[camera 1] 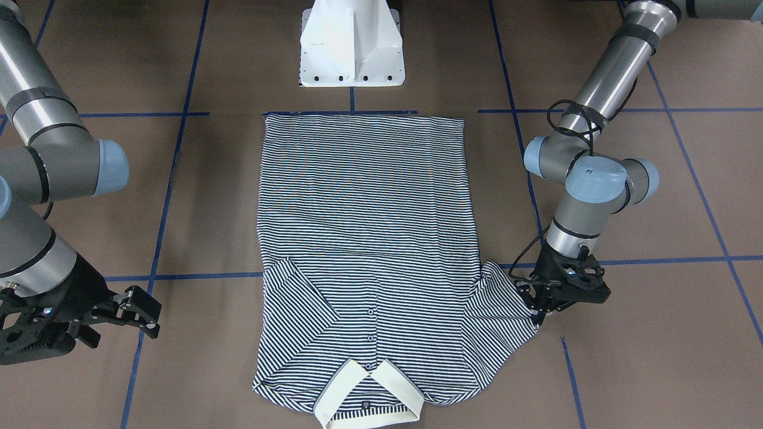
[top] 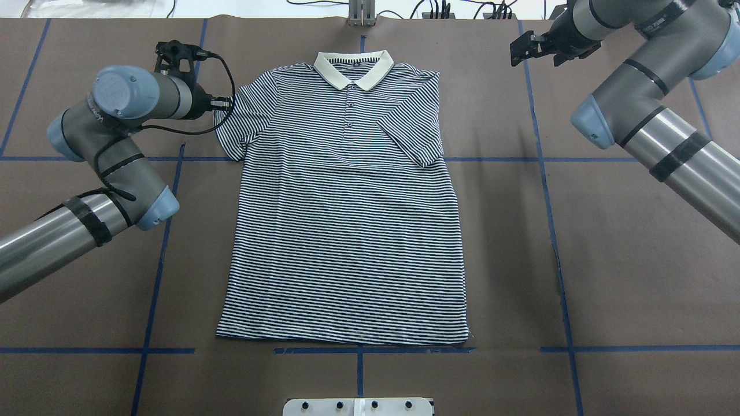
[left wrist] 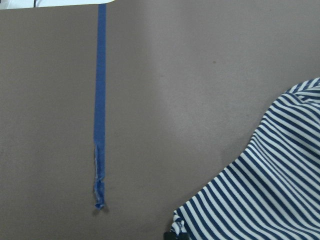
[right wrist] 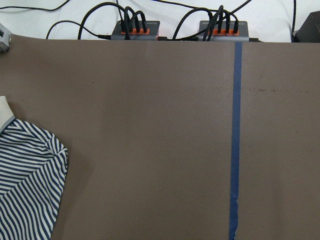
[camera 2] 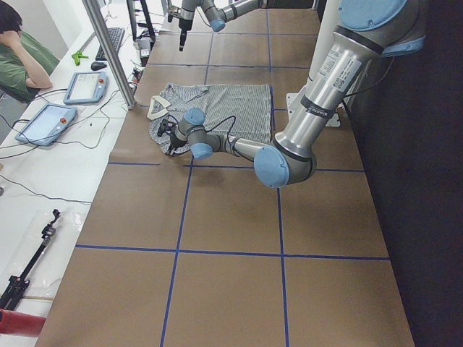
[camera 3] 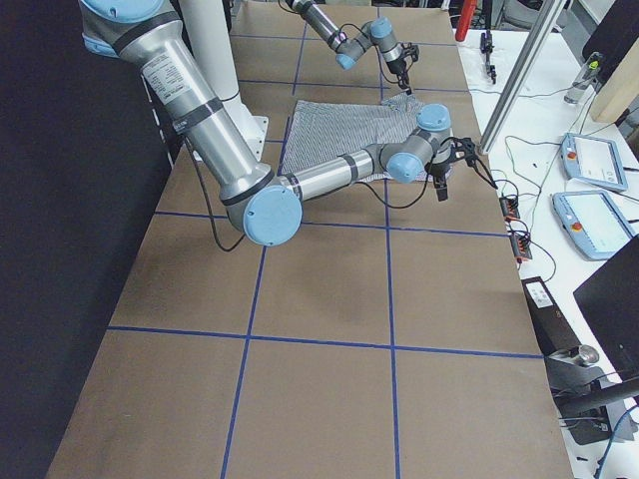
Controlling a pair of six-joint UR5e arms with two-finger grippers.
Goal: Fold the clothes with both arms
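The table [top: 578, 260] is covered in brown paper, ruled into squares by blue tape [left wrist: 100, 100]; a white bench [camera 2: 43, 181] runs along its far edge, carrying two tablets [camera 2: 45, 123] and cables, and a person [camera 2: 18, 61] sits at its end. The left arm [top: 115, 104] and right arm [top: 653, 104] reach in from either side. The polo shirt [top: 347, 219] lies flat and face up in the middle of the table, hem just in front of the white pedestal base [camera 1: 351, 53], cream collar [top: 354, 68] towards the bench. Bare paper lies open on both flanks of the shirt. Its sleeve on the robot's right is folded inward over the chest; the other sleeve lies spread outward. The left gripper [camera 1: 539, 307] is down at that spread sleeve's outer hem, closed narrow on the cloth, which bunches at a black fingertip [left wrist: 172, 235] in the wrist view. The right gripper [camera 1: 143, 313] hangs wide apart, holding nothing, well apart from the shirt.
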